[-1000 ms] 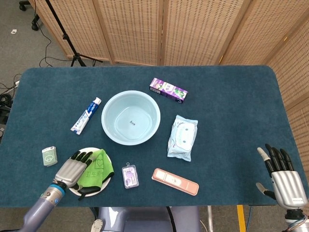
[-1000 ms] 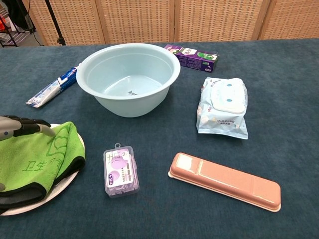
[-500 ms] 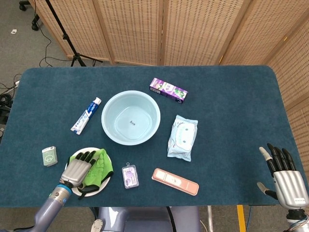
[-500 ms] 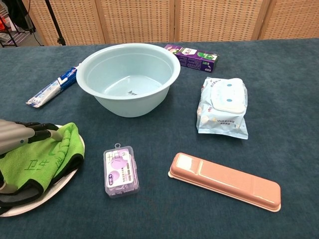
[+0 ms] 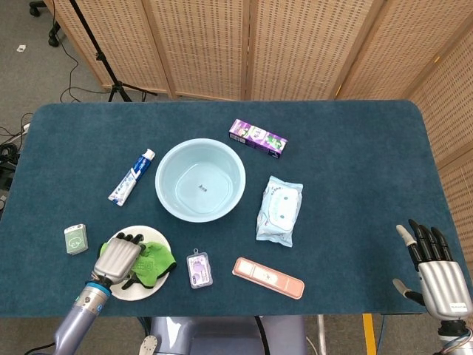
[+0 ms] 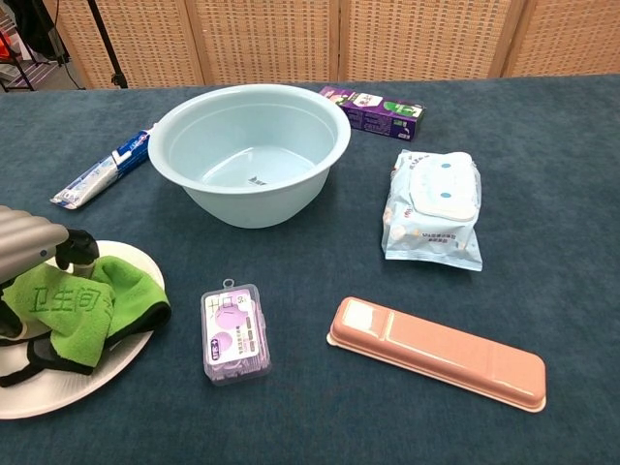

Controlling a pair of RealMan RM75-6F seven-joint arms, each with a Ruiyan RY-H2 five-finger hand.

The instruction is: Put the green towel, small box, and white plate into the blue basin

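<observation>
L hand (image 5: 118, 258) prob. gripping green towel (image 6: 73, 305), fingers hidden

A: The table (image 5: 355, 148) is covered in a matt, napped teal cloth, like felt; the blue basin (image 6: 247, 145) looks like smooth plastic with a soft sheen.

B: Agreed; the green towel (image 6: 73, 308) is fuzzy cloth with a dark trim, bunched under the left hand (image 5: 118, 257), whose back is ribbed silvery metal and whose fingers (image 5: 131, 238) are matt black; the white plate (image 6: 126, 266) is smooth and glossy.

A: The small box (image 6: 232, 332) is clear purple plastic; the pink case (image 6: 436, 353) is smooth, semi-gloss plastic.

B: The wipes pack (image 6: 433, 208) is crinkled glossy film; the screens (image 5: 244, 44) behind are woven cane in wooden frames.
</observation>
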